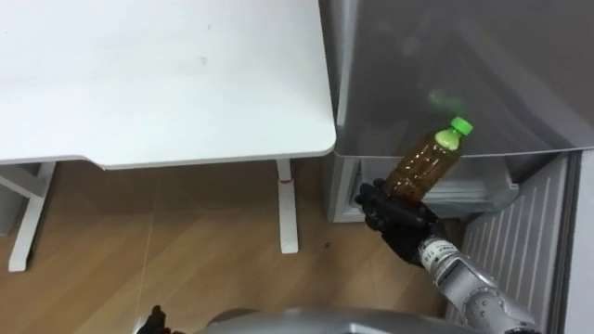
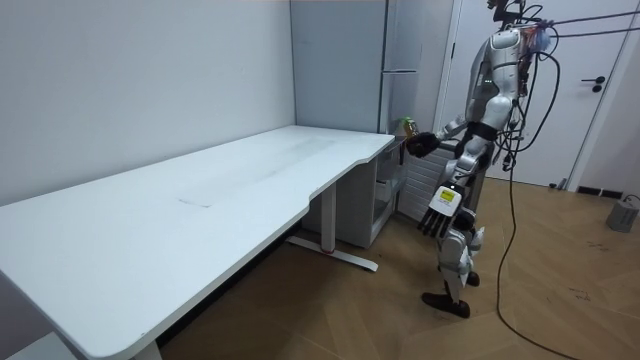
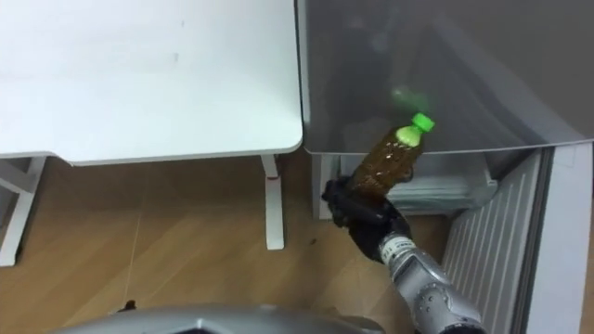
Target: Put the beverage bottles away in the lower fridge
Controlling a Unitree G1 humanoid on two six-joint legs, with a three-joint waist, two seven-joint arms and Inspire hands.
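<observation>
Brown bottle [image 1: 429, 163], green cap tilted up and away, clamped in curled fingers of right hand [image 1: 394, 221]. Just beyond hand: fridge [image 1: 464, 65], lower door [image 1: 529, 246] open. Left of hand: white table [image 1: 139, 74]. Left hand [image 2: 438, 214] hangs, fingers relaxed.

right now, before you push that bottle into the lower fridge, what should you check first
1. Hold on the bottle: ok, the right hand is curled round its lower half.
2. Green cap on: ok.
3. Lower fridge door open: ok, it is swung out to the right.
4. Bottle level with the opening: probably not ok, it is tilted and its cap lies over the lower edge of the upper door.
5. Free room on the shelf: cannot tell, most of the inside is hidden.
6. Left hand out of the way: ok, it hangs open at the robot's side.
</observation>
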